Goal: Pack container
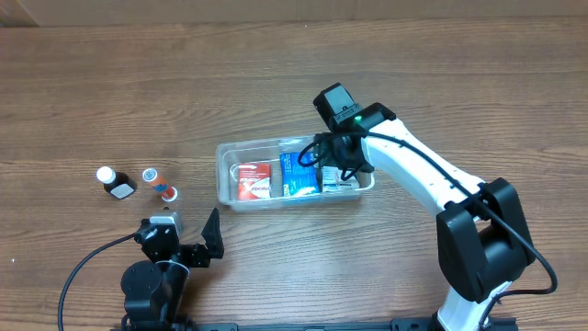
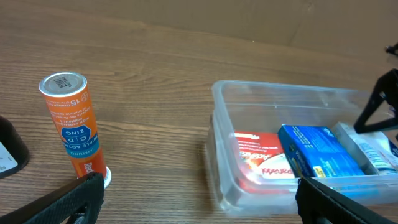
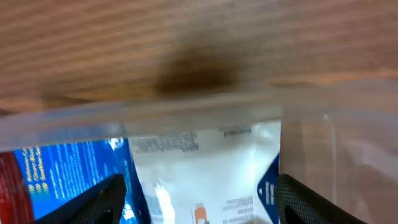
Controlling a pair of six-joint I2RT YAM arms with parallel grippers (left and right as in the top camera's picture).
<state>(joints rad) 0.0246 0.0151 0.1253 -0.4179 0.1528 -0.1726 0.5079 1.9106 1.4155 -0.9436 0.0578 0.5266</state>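
Note:
The clear container (image 1: pixel 230 152) lies mid-table and holds a red box (image 1: pixel 253 181), a blue box (image 1: pixel 299 173) and a white box (image 1: pixel 338 179) side by side. My right gripper (image 1: pixel 336 167) reaches down into the container's right end. In the right wrist view its fingers (image 3: pixel 199 199) press against both sides of the white box (image 3: pixel 205 162), beside the blue box (image 3: pixel 62 174), with the container rim (image 3: pixel 186 112) beyond. My left gripper (image 1: pixel 213 241) is open and empty near the front edge. In the left wrist view (image 2: pixel 199 202) it faces the container (image 2: pixel 249 93).
An orange tube (image 1: pixel 166 190) (image 2: pixel 71 121) and a black bottle with a white cap (image 1: pixel 114 182) stand on the table left of the container. The right arm stretches across from the front right.

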